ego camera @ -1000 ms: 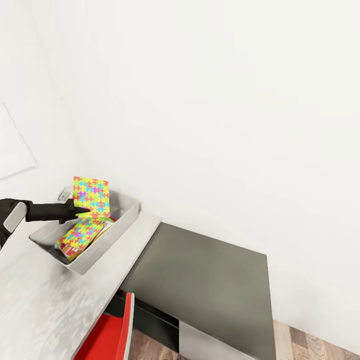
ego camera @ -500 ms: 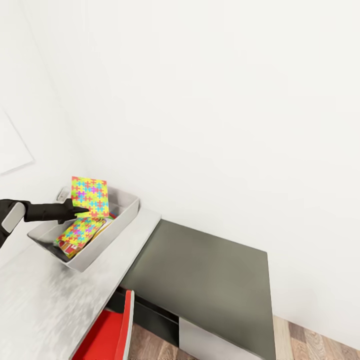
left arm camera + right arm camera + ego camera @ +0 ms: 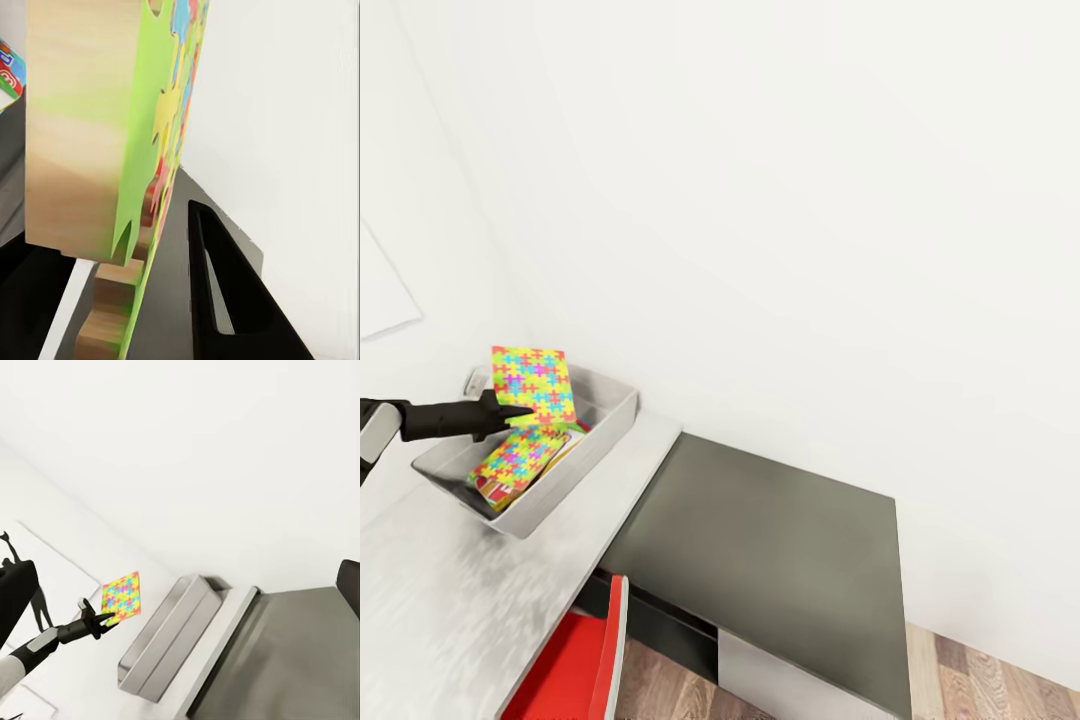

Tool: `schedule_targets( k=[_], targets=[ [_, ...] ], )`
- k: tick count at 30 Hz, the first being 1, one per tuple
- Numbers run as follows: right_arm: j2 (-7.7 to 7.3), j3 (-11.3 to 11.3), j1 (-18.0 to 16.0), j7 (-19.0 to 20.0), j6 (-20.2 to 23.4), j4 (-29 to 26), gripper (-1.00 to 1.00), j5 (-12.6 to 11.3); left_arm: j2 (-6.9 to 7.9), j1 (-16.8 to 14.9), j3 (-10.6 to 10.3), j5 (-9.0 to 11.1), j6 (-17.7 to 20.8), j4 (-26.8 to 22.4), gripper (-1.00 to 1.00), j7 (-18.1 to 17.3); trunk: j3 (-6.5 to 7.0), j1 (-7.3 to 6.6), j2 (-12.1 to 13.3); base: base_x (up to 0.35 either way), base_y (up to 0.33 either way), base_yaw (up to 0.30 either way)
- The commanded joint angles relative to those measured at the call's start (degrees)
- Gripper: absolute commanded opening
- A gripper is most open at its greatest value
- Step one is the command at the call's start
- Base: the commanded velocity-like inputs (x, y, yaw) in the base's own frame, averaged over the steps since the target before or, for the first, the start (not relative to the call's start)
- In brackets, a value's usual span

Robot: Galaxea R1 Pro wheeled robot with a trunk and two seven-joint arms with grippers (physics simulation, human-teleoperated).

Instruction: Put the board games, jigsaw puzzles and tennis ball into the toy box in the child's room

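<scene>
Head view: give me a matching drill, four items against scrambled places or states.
Items:
1. upright multicolour jigsaw puzzle board
2. second multicolour jigsaw puzzle board
3. light grey toy box
4. red chair

Places or states:
A. on the pale grey table, by the wall
B. held in the left gripper, above the bin
C. on the floor beside the desk, at the lower edge of the view
D. lying inside the bin

Pairs: 1-B, 2-D, 3-A, 4-C
</scene>
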Motion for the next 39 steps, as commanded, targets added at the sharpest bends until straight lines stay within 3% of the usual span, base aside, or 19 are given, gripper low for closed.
schedule_targets(
  k=[1,7,14,17,24,39],
  targets=[
    [-0.02,0.0,0.0,0.1,0.6,0.0,1.00,-0.2,0.03,-0.1,0.3,-0.2,0.1,0.0,-1.00,-0.3,-0.20,0.03,-0.1,0.000,0.000,0.000],
    [0.02,0.0,0.0,0.1,0.6,0.0,1.00,-0.2,0.16,-0.1,0.7,-0.2,0.0,0.0,-1.00,-0.1,-0.76,0.03,-0.1,0.000,0.000,0.000],
    [0.02,0.0,0.0,0.1,0.6,0.0,1.00,-0.2,0.85,-0.1,1.4,-0.1,-0.1,0.0,-1.00,3.6,-1.41,0.03,-0.1,0.000,0.000,0.000],
    [0.02,0.0,0.0,0.1,0.6,0.0,1.00,-0.2,0.91,-0.2,2.9,-0.1,-0.2,0.0,-1.00,6.3,-1.68,0.03,-0.1,0.000,0.000,0.000],
    [0.06,0.0,0.0,0.1,0.6,0.0,1.00,-0.2,0.93,-0.2,6.2,-0.1,-0.2,0.0,-1.00,8.5,-2.34,0.03,-0.1,0.000,0.000,0.000],
    [0.07,0.0,0.0,0.1,0.6,0.0,1.00,-0.2,0.93,-0.2,6.9,-0.1,-0.2,0.0,-1.00,10.2,-3.73,0.03,-0.1,0.000,0.000,0.000]
  ],
)
